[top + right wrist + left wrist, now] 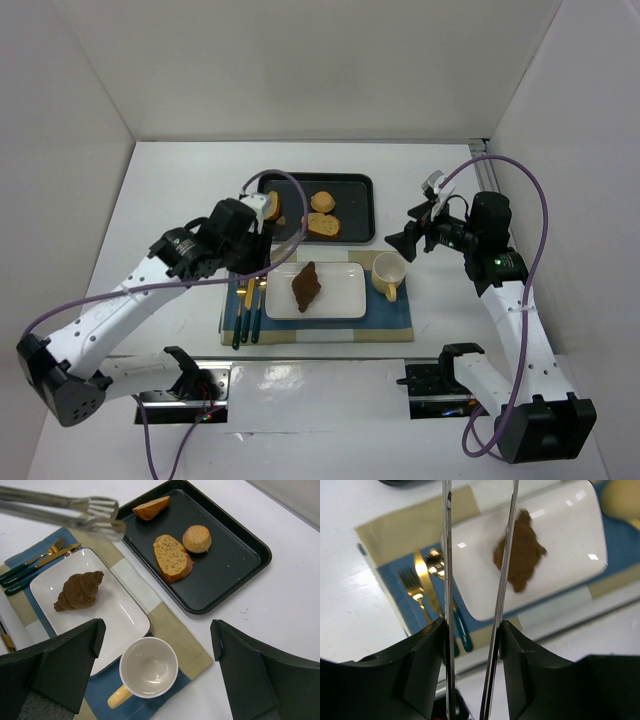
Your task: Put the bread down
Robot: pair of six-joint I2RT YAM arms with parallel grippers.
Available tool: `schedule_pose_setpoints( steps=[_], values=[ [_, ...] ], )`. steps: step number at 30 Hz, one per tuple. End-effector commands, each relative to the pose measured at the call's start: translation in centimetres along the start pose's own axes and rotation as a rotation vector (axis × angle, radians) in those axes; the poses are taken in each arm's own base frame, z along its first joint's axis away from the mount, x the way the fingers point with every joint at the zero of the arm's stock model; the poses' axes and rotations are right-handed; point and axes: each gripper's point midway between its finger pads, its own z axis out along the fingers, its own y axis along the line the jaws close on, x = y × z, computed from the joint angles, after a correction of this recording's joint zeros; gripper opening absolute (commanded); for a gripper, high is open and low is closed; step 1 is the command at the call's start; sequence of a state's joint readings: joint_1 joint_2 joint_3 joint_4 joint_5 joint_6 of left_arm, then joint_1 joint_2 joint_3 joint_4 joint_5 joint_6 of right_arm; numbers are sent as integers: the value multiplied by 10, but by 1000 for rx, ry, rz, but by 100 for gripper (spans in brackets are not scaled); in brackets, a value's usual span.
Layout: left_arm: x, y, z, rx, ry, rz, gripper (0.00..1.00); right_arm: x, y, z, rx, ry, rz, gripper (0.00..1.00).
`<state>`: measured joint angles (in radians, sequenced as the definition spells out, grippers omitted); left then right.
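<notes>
A dark brown croissant (306,287) lies on the white plate (345,295); it also shows in the left wrist view (522,550) and the right wrist view (79,591). My left gripper (245,240) is shut on metal tongs (448,555), held above the plate's left side. The tong tips (90,512) are empty and hang near the tray's left corner. The black tray (225,565) holds a bread slice (171,557), a round roll (196,538) and a wedge (151,507). My right gripper (405,240) is open and empty above the cup (148,667).
The plate and the yellow-handled cup (388,272) sit on a blue and tan placemat (390,318). A gold fork and knife (245,300) lie left of the plate. The tray (355,215) is behind the placemat. White walls enclose the table.
</notes>
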<state>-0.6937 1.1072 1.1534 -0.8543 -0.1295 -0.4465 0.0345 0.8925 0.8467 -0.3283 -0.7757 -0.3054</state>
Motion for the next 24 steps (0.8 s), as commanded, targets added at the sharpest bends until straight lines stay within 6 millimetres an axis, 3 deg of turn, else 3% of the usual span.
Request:
schedule_pose_setpoints(
  steps=[1,2,5,6,10,12,16,21,24],
  values=[
    [-49,26,17,-122,-125,-31,59,-15,1,-3,-12,-24,-29,100],
    [-50,33,34,-160,-98,-39,58,-15,1,-3,-12,-24,-29,100],
    [-68,47,52,-213,-104,-36,58,-15,1,-3,-12,-24,-29,100],
    [-69,52,67,-230,-78,-43,58,-13,2,-3,-14,-18,-23,100],
    [-83,63,90,-303,-49,-25,58,-13,4,-3,-23,-21,-23,100],
    [-93,67,94,-339,-51,-1,58,-13,4,-3,-23,-21,-23,100],
    [-89,75,112,-393,24,37,56,-13,4,-3,-23,-21,-23,100],
    [-80,83,119,-436,75,61,37,-13,4,-3,-23,-21,-23,100],
    [-73,88,116,-460,100,78,36,-13,4,-3,-23,-21,-23,100]
  ],
)
